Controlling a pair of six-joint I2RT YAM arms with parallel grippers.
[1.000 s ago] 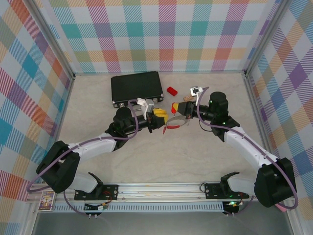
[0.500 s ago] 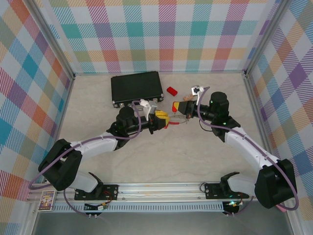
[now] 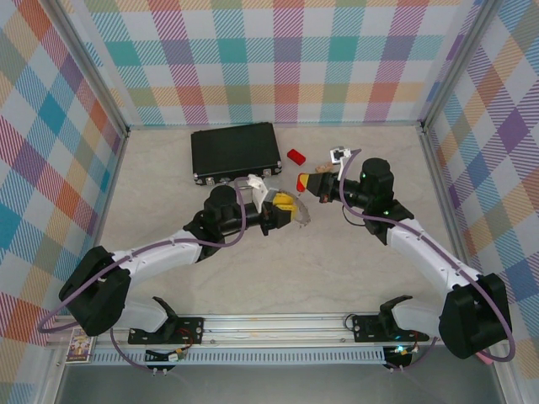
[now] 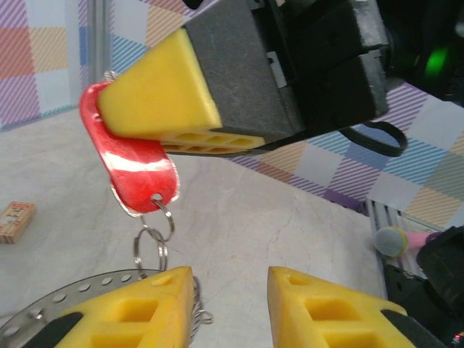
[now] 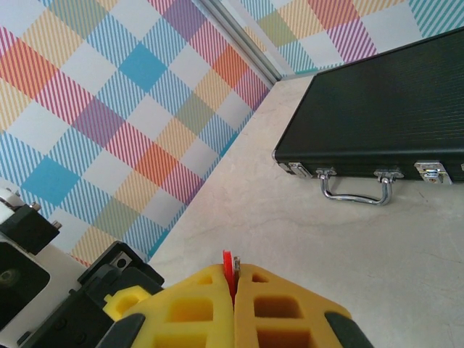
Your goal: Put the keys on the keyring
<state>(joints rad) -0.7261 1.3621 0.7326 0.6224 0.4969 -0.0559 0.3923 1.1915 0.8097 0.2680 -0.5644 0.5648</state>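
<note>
Two yellow-fingered grippers meet just right of the frame's centre in the overhead view, with the right gripper (image 3: pixel 301 182) slightly above and right of the left gripper (image 3: pixel 290 207). The right gripper is clamped tight on a small key with a flat red plastic head (image 4: pixel 134 163). From its own wrist camera you just see a thin red sliver pinched between the two closed yellow pads (image 5: pixel 196 304). In the left wrist view that key hangs in the upper left. A small silver split ring (image 4: pixel 150 246) dangles from the hole at its lower end, reaching down to the keyring, a thin silver hoop with little holes along its rim (image 4: pixel 87 284). The hoop curves across the lower left corner and goes behind the left-hand yellow finger (image 4: pixel 145 312). Can't tell if the split ring is actually linked onto the hoop or just touching it. The left gripper's jaws stand partly apart, with bare pale marbled table (image 3: pixel 278 269) showing through the gap and nothing pinched between them. Farther back, upper centre in the overhead shot, lies a flat black rectangular case (image 3: pixel 235 150) with a silver handle (image 5: pixel 355 190). A small red rectangular block (image 3: pixel 296 156) sits just to its right.
</note>
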